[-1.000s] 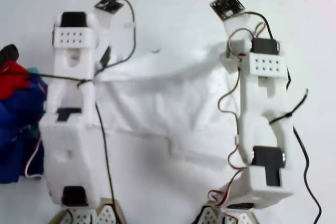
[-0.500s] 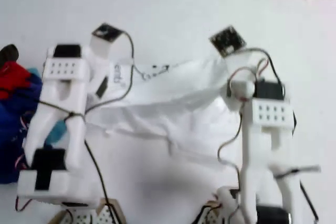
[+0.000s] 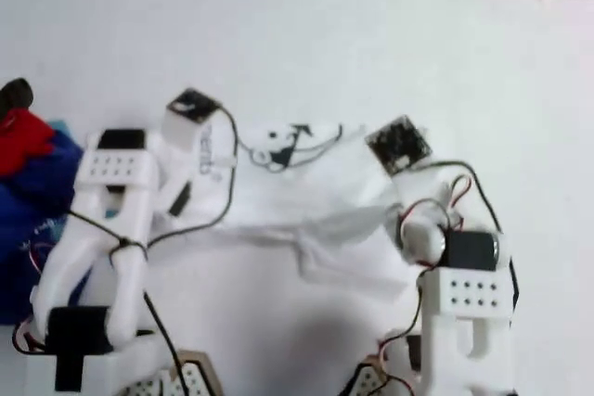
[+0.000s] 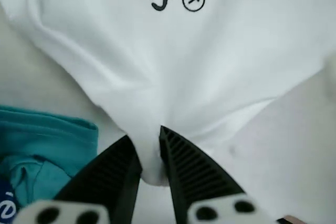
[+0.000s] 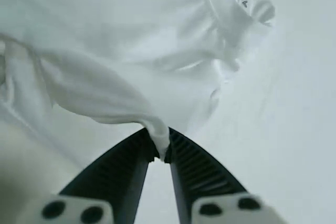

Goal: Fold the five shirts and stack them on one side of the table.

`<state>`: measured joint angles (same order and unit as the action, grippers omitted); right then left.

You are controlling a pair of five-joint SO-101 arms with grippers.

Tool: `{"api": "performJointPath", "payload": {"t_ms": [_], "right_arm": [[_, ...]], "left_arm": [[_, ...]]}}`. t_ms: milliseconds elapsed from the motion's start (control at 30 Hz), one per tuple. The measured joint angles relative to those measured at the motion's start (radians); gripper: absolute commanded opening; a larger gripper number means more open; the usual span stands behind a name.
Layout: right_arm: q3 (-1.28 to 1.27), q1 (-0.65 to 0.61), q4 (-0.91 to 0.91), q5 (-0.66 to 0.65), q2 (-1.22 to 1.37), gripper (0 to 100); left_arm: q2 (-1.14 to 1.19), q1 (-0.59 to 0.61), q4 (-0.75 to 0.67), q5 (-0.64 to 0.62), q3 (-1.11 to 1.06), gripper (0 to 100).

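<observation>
A white shirt (image 3: pixel 306 183) with dark print lies stretched across the middle of the white table (image 3: pixel 371 44), held between both arms. My left gripper (image 4: pixel 149 148) is shut on a bunched edge of the white shirt (image 4: pixel 184 66), near its printed letters. My right gripper (image 5: pixel 160 148) is shut on a pinched fold of the white shirt (image 5: pixel 105 40) at the other side. In the high view the left arm (image 3: pixel 111 220) sits at the shirt's left end and the right arm (image 3: pixel 455 275) at its right end. The cloth between them is creased and partly folded over.
A heap of blue, red and teal shirts (image 3: pixel 28 192) lies at the table's left edge; the teal shirt (image 4: pixel 42 150) shows beside my left gripper. Cables hang from both arms over the cloth. The far half of the table is bare white.
Both arms have drawn back toward the near edge, pulling the shirt's far edge with them. The shirt has folded over, and its dark print now faces up.
</observation>
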<state>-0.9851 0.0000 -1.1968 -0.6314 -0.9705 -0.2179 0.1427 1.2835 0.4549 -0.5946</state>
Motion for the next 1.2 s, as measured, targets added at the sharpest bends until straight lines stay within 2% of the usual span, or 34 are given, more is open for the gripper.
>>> {"api": "performJointPath", "payload": {"t_ms": [433,733,833,1033,1100,1200], "right_arm": [[-0.203,0.0,0.0,-0.083,-0.12,2.0],[-0.084,-0.037,-0.143,-0.083,-0.233,2.0],[-0.081,-0.063,-0.201,-0.083,-0.236,2.0],[-0.138,-0.074,-0.206,-0.083,-0.241,2.2],[-0.169,-0.072,-0.199,-0.083,-0.241,4.4],[-0.181,-0.072,-0.199,-0.083,-0.241,15.9]], "left_arm": [[0.0,0.015,-0.215,0.002,-0.12,3],[0.003,0.049,-0.245,0.003,-0.126,3],[0.06,0.051,-0.269,0.002,-0.126,3],[0.207,0.049,-0.313,0.0,-0.103,3],[0.227,0.049,-0.31,-0.002,-0.083,3],[0.238,0.049,-0.275,-0.002,-0.049,8]]}}
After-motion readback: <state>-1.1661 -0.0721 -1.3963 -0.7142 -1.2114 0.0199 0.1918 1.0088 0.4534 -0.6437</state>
